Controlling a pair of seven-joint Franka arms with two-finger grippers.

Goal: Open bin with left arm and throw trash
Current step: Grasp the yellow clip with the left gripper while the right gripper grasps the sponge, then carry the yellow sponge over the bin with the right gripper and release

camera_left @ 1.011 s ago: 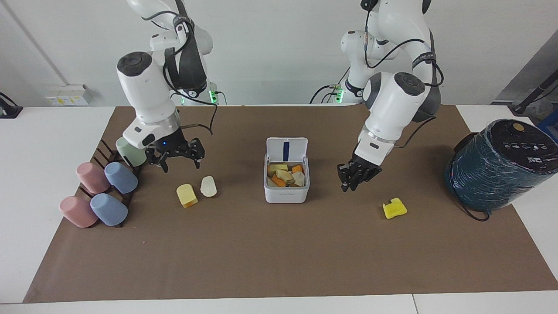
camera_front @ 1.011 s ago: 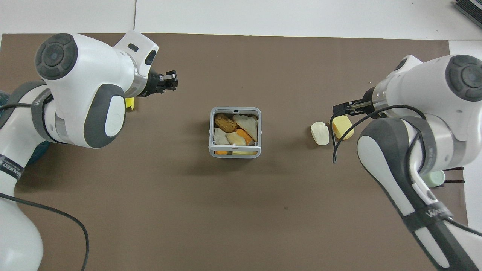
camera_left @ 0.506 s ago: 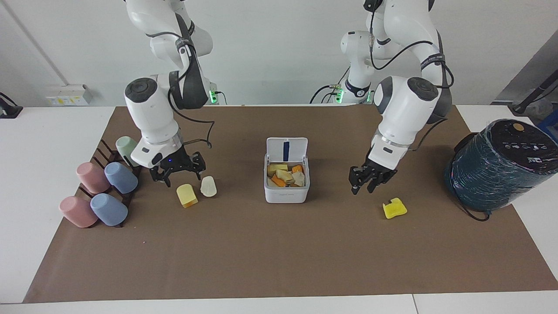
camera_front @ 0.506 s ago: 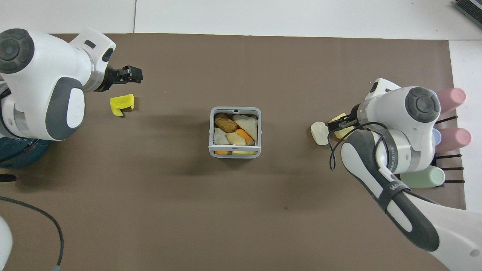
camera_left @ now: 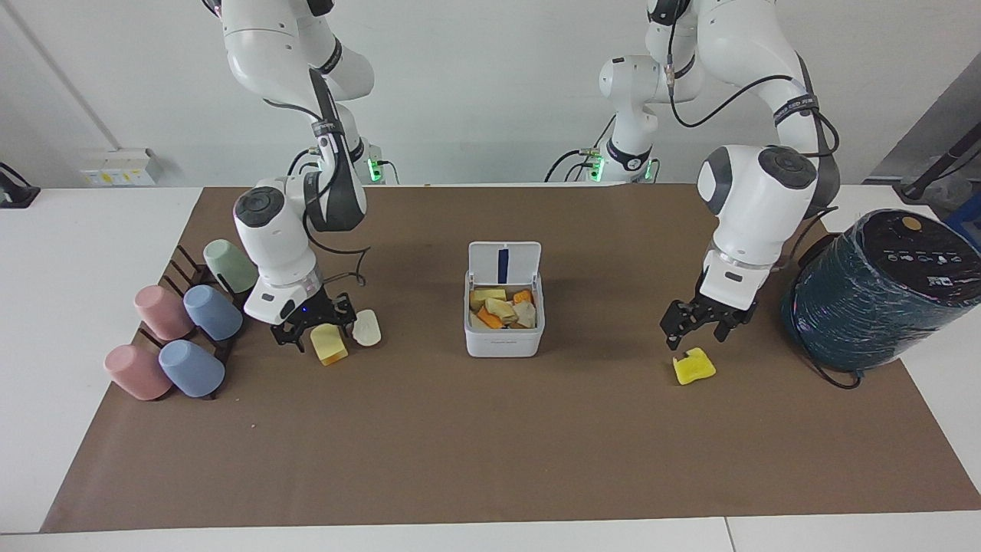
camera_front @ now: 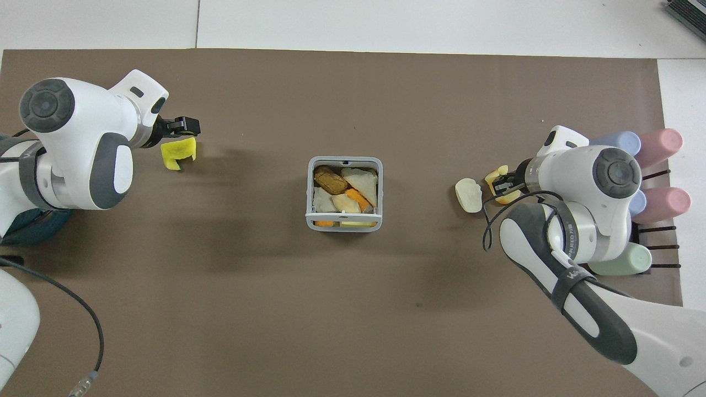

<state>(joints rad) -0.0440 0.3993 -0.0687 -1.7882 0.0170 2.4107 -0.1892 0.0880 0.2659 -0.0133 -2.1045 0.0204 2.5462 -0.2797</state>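
Note:
The white bin (camera_left: 503, 343) (camera_front: 344, 225) stands mid-table with its lid (camera_left: 503, 263) tipped up, showing several chunks inside. My right gripper (camera_left: 316, 331) (camera_front: 501, 186) is down at the mat, shut on the pale yellow trash chunk (camera_left: 329, 345) (camera_front: 503, 171). A cream-white oval chunk (camera_left: 367, 327) (camera_front: 468, 195) lies just beside it, toward the bin. My left gripper (camera_left: 697, 340) (camera_front: 190, 125) hangs open a little above the bright yellow notched chunk (camera_left: 693, 366) (camera_front: 177, 153), with nothing between its fingers.
Pastel cups (camera_left: 188, 337) (camera_front: 659, 165) lie on a dark rack at the right arm's end. A large dark teal wrapped cylinder (camera_left: 881, 291) stands at the left arm's end. A brown mat (camera_left: 490, 452) covers the table.
My right gripper came down onto the pale yellow chunk and shut on it. My left gripper opened and moved away from the bin, down over the bright yellow chunk.

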